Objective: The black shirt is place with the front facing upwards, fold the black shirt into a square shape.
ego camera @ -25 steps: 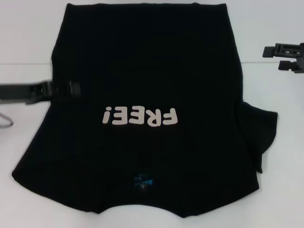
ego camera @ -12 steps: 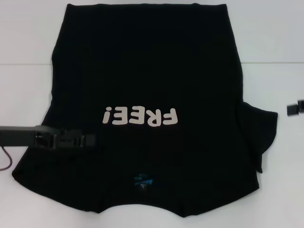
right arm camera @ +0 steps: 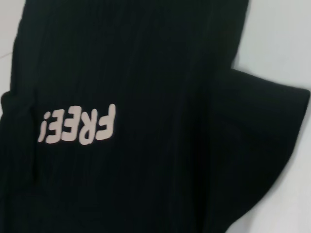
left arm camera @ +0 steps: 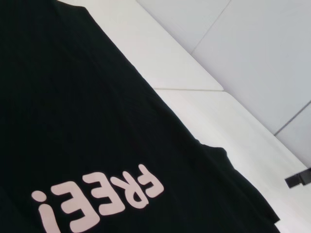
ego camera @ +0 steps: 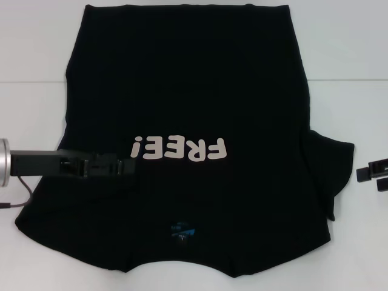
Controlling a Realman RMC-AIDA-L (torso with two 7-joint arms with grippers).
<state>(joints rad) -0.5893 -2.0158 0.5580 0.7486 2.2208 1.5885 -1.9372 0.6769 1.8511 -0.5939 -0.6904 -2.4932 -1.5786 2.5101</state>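
Black shirt (ego camera: 188, 91) lies flat, soft, roughly rectangular.

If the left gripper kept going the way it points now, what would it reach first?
Likely the white "FREE!" lettering on the black shirt: the left gripper points across the shirt just below the letters, though its height above the cloth is unclear.

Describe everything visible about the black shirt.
The black shirt is a large, soft-looking cloth tee spread flat, front up, on the white table. White "FREE!" lettering and a small blue neck label show. One sleeve juts out on the robot's right. The left gripper lies over its left side.
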